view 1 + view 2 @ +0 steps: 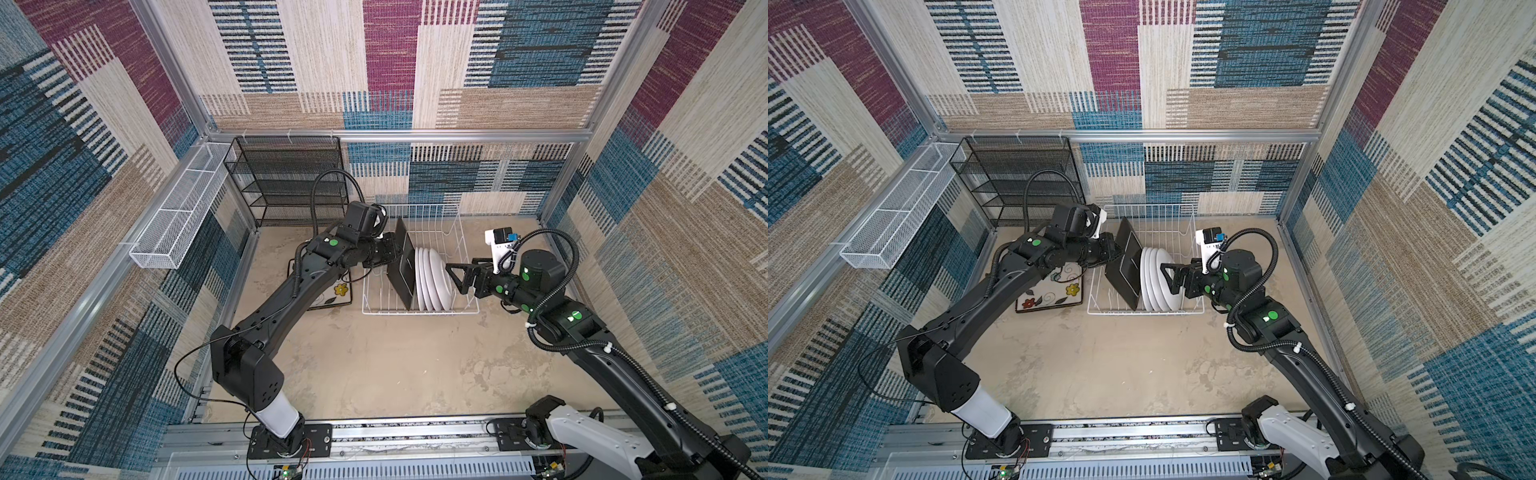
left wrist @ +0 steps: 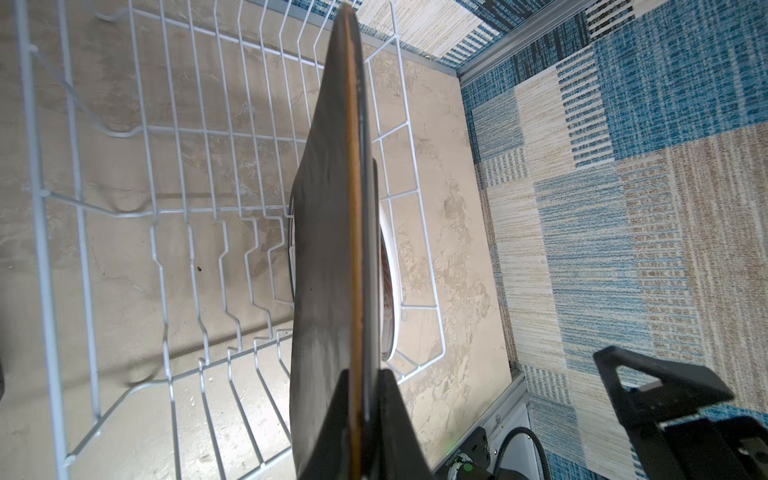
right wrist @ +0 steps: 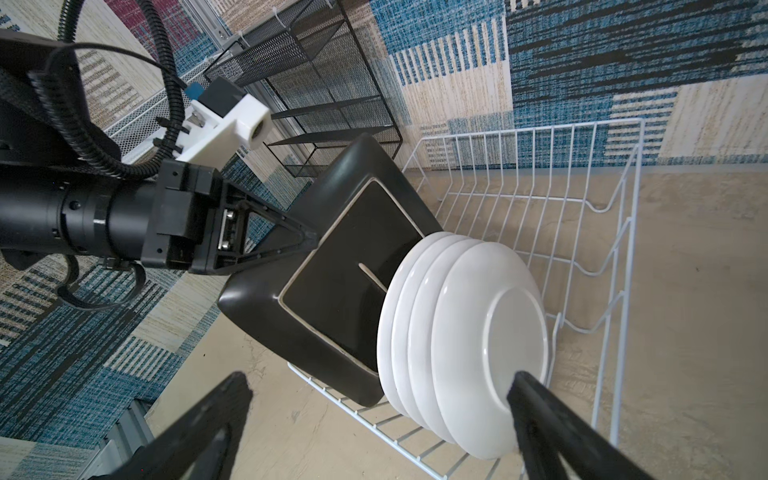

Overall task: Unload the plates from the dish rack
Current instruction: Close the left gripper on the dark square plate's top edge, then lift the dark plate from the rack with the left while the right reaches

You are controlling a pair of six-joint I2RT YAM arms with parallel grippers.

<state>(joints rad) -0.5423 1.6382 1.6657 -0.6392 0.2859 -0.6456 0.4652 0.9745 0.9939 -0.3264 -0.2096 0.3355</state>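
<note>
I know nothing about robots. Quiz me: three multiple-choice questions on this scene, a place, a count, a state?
1. Where does the flowered plate lie? A) on the table, left of the rack B) inside the rack C) under the rack
2. How many round white plates stand in the rack? A) two B) four C) six
3. The left gripper is: A) open and empty B) shut on the black square plate C) hidden
Key: 1 A, flat beside the rack; 2 B, four rims show; 3 B, it pinches that plate's edge.
</note>
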